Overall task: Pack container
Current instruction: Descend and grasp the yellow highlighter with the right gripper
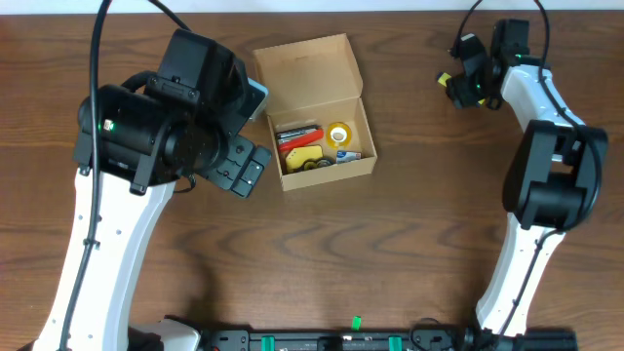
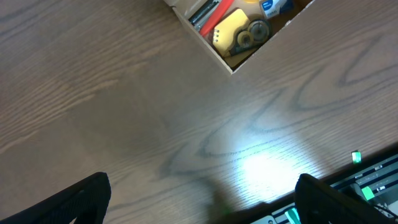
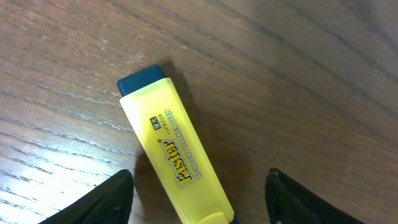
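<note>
Container sits beside the wide-open, empty left gripper, well apart from the right gripper, open astride a highlighter.

Dark brown wood-grain table fills nearly all of my overhead view, with the grain running roughly left to right. A thin pale strip lies along the far edge; I cannot tell if it is wall or floor. A black rail with small green marks lines the near edge. In the left wrist view, a bright glare patch sits on the wood.
</note>
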{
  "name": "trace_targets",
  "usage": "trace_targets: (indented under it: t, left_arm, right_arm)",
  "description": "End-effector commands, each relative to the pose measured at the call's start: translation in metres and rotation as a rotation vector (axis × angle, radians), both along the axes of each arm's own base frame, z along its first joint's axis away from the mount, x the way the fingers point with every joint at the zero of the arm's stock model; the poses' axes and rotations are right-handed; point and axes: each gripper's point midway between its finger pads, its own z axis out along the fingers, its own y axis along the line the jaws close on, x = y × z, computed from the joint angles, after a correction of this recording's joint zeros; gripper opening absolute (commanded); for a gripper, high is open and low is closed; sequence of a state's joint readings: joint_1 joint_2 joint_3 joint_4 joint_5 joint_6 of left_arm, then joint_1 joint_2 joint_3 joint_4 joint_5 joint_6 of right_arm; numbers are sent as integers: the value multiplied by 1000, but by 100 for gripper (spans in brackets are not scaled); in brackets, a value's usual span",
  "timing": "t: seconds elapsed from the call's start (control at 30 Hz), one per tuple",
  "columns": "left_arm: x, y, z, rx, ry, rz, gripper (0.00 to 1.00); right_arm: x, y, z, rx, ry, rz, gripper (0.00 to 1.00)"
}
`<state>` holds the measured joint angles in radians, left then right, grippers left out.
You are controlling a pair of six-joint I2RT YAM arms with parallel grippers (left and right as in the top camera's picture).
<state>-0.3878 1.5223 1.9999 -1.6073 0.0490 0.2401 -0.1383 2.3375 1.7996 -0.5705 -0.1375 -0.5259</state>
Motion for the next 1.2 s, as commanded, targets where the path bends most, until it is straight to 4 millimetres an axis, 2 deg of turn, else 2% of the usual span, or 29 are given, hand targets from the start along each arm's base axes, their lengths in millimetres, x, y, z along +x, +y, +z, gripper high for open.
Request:
trace_targets:
  t: [0.0,0.13,0.33,0.53,0.63,0.93,1.03,1.17]
  left_arm:
    - [-6,4,5,6,-4,-4,95]
    - [-6,4,5,6,-4,-4,95]
    - [-6,4,5,6,-4,-4,95]
    - [-6,4,5,6,-4,-4,95]
    - [-6,4,5,6,-3,-4,95]
    - [-6,4,5,6,-3,-4,95]
    - [-6,4,5,6,-3,-4,95]
    - [-6,4,5,6,-4,-4,95]
  right_arm:
    - [-2,-10,-11,6,19,-23,63]
    - [-4,-12,-13,7,24,-27,56]
    - [-4,-5,-14,58,22,-7,53]
    - [-9,-3,-26,67,52,-6,46]
    - [-10,-3,-28,69,61,-6,38]
    - [-10,-2,-28,91,65,-51,1]
    - [-7,6,-21,127,56,-60,1]
    - [0,27,11,204,13,-5,1]
